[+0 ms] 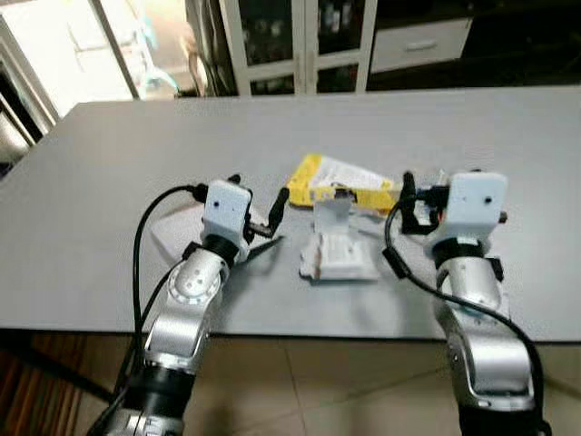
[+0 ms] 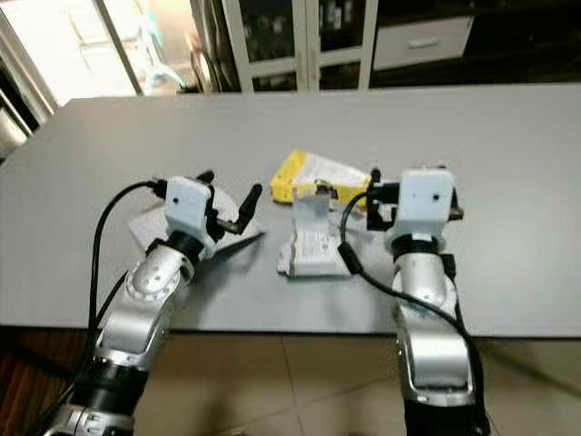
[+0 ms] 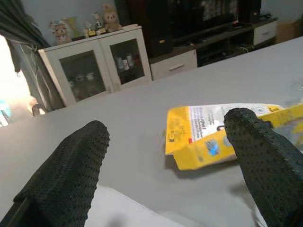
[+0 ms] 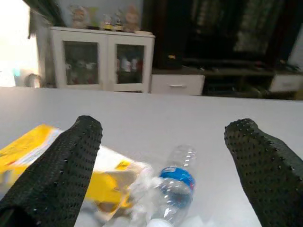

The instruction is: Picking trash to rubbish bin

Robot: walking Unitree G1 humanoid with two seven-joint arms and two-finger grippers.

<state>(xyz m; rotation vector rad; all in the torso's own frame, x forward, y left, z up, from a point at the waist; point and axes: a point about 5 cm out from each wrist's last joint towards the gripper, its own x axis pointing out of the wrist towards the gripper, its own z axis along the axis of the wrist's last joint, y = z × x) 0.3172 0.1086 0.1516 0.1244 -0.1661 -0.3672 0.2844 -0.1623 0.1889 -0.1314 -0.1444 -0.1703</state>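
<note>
A yellow packet [image 1: 340,182] lies on the grey table [image 1: 127,136] near its middle. Just in front of it sits a crumpled white wrapper [image 1: 338,251]. My left gripper [image 1: 259,193] hovers open to the left of both, its fingers above a flat white sheet [image 1: 172,227]; the left wrist view shows the yellow packet [image 3: 213,135] ahead. My right gripper [image 1: 425,189] stands open just right of the packet. In the right wrist view a clear plastic bottle with a blue label [image 4: 177,183] lies between the fingers, beside the packet [image 4: 111,182], with crumpled plastic around it.
The table's front edge [image 1: 300,334] runs just below the trash, with tiled floor [image 1: 345,391] beneath. Beyond the far edge stand a white glass-door cabinet [image 1: 300,41] and a white drawer unit [image 1: 422,41]. A bright doorway [image 1: 73,45] lies at the far left.
</note>
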